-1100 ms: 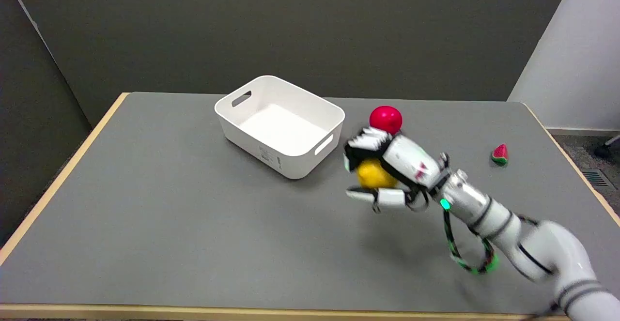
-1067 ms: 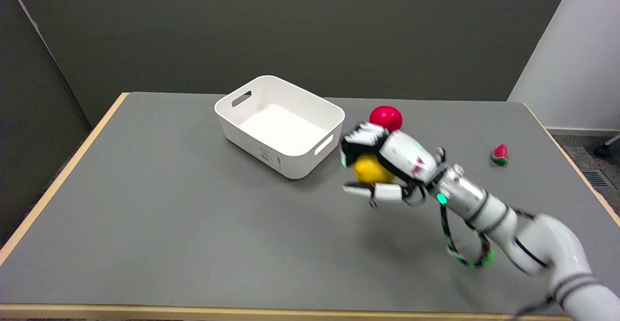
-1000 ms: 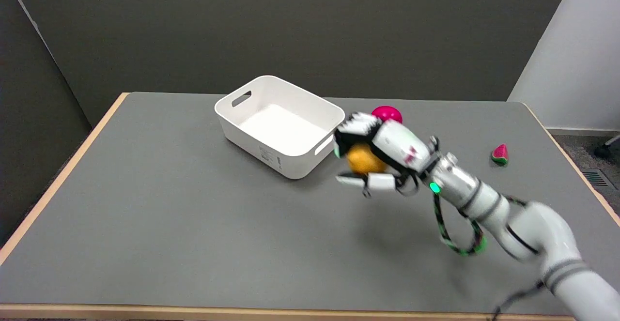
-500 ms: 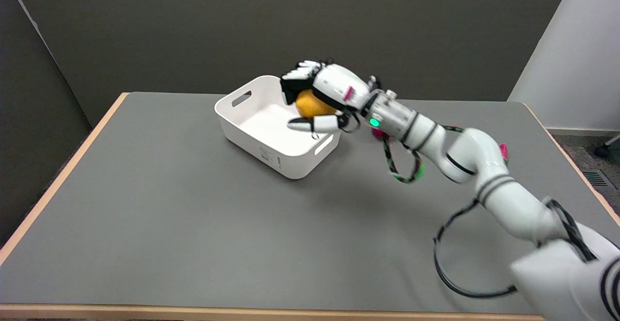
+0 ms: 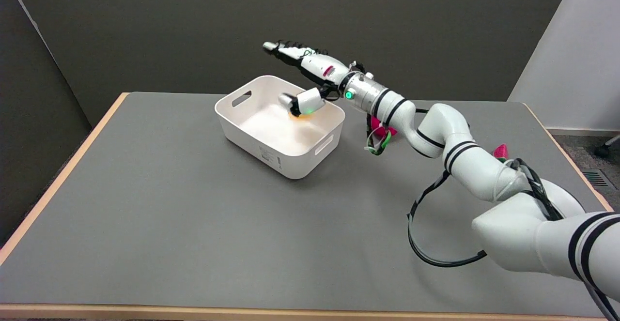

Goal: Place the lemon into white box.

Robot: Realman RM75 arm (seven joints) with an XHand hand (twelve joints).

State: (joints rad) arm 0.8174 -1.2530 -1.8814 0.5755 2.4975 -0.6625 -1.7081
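One lemon (image 5: 301, 114), mostly hidden behind the thumb, shows as an orange blur inside the white box (image 5: 280, 126). The right hand (image 5: 306, 76) hovers above, fingers spread wide, empty. Probably light, firm and round; best cupped around its middle.

The right hand (image 5: 305, 76) hovers over the far right part of the white box (image 5: 242, 137), fingers spread, with open air around it and a dark wall beyond. Directly beneath it the box's open top is unobstructed; a blurred yellow-orange lemon (image 5: 298, 114) shows just under the thumb. Behind the hand, along its own arm, a red ball (image 5: 380, 129) sits mostly hidden, and a watermelon slice (image 5: 500, 151) lies farther back. Bare grey table (image 5: 169, 224) spreads on the hand's near side.
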